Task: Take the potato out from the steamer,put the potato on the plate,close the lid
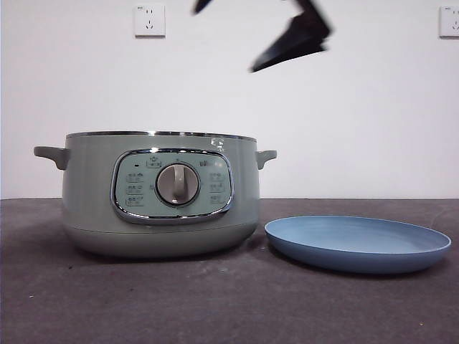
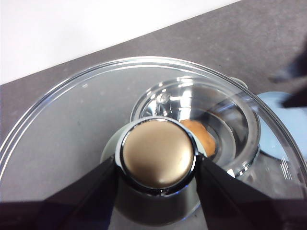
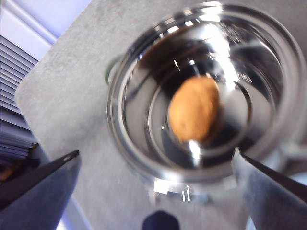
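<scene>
The sage-green steamer (image 1: 159, 193) stands uncovered left of centre, with the light-blue plate (image 1: 357, 242) on the table to its right. The golden-brown potato (image 3: 194, 108) lies in the steamer's shiny bowl (image 3: 120, 120). My left gripper (image 2: 158, 165) is shut on the knob (image 2: 158, 152) of the glass lid (image 2: 72, 124) and holds it in the air. Through the glass I see the steamer (image 2: 192, 98) and potato (image 2: 200, 133) below. The lid is out of the front view. My right gripper (image 3: 154, 154) is open above the steamer, blurred. It shows dark high in the front view (image 1: 294, 39).
The table is dark grey (image 1: 229, 301), with a white wall and two power sockets (image 1: 149, 20) behind. A small black tip (image 1: 202, 6) shows at the top edge. The plate also shows in the left wrist view (image 2: 274, 105), beside the steamer.
</scene>
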